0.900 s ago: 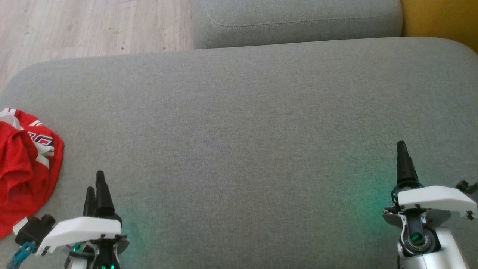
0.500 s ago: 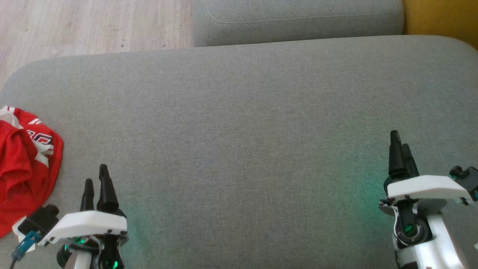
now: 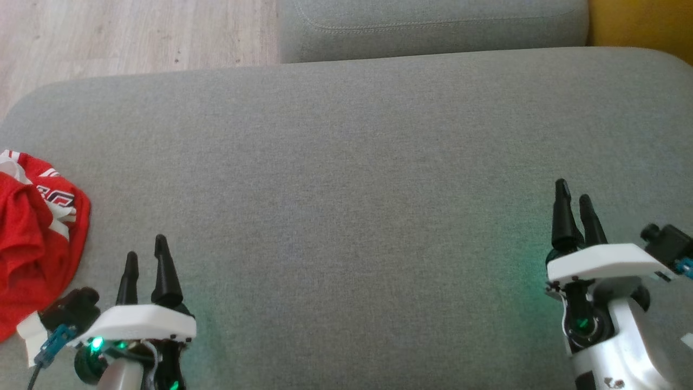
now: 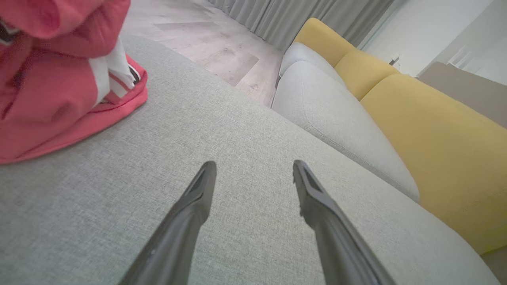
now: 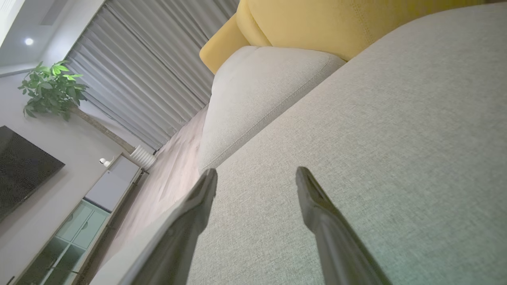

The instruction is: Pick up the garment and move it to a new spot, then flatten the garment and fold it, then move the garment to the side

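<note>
The garment (image 3: 32, 238) is a crumpled red piece with white trim, lying at the far left edge of the grey cushion (image 3: 346, 179). In the left wrist view the garment (image 4: 51, 87) bulks up at the upper left. My left gripper (image 3: 145, 259) hovers just right of it at the lower left, open and empty; its fingers (image 4: 198, 194) are spread over bare fabric. My right gripper (image 3: 575, 192) stands open at the lower right, far from the garment, with its fingers (image 5: 313, 198) apart and nothing between them.
A second grey cushion (image 3: 427, 24) lies beyond the big one, with yellow upholstery (image 3: 641, 24) at the top right. Wooden floor (image 3: 124, 32) shows past the cushion's far left edge. A plant (image 5: 51, 89), curtains and a cabinet stand across the room.
Both grippers have moved forward over the cushion, the left drifting right and the right drifting left. Each has rolled so that both fingers now show apart. The garment has stayed put.
</note>
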{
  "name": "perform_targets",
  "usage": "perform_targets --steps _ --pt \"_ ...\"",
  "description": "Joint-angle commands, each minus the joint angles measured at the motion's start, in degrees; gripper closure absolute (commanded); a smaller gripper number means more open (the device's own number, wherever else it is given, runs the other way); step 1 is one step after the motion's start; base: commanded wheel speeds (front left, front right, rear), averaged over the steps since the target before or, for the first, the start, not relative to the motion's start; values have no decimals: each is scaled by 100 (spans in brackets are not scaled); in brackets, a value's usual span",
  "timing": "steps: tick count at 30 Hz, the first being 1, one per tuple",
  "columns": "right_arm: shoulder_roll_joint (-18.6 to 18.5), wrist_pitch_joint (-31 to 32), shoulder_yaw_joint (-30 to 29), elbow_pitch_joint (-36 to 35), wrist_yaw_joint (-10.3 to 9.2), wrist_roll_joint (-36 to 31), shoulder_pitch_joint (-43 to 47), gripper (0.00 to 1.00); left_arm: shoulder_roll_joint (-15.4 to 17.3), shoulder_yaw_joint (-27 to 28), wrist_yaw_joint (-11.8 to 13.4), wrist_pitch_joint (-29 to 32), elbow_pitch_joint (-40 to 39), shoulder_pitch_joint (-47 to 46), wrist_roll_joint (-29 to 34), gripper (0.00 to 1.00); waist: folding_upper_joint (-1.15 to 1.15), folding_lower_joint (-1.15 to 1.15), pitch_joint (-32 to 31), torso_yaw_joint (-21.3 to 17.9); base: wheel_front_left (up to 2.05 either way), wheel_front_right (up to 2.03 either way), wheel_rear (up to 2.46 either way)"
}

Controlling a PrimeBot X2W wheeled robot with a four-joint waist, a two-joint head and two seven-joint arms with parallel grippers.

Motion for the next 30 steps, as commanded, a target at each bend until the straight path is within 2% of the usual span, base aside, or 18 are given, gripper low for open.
perform_targets --steps 1,13,30 --pt "-65 -99 123 -146 26 -167 -355 0 163 63 24 -85 -151 -368 184 0 0 0 7 0 0 0 0" --pt "-40 -318 291 145 31 -1160 -523 0 216 -126 89 -306 1 -415 1139 0 0 0 47 -35 0 0 0" --pt "0 -606 254 318 37 -2474 -435 0 146 -45 238 -594 62 -189 2246 0 0 0 22 -44 0 0 0"
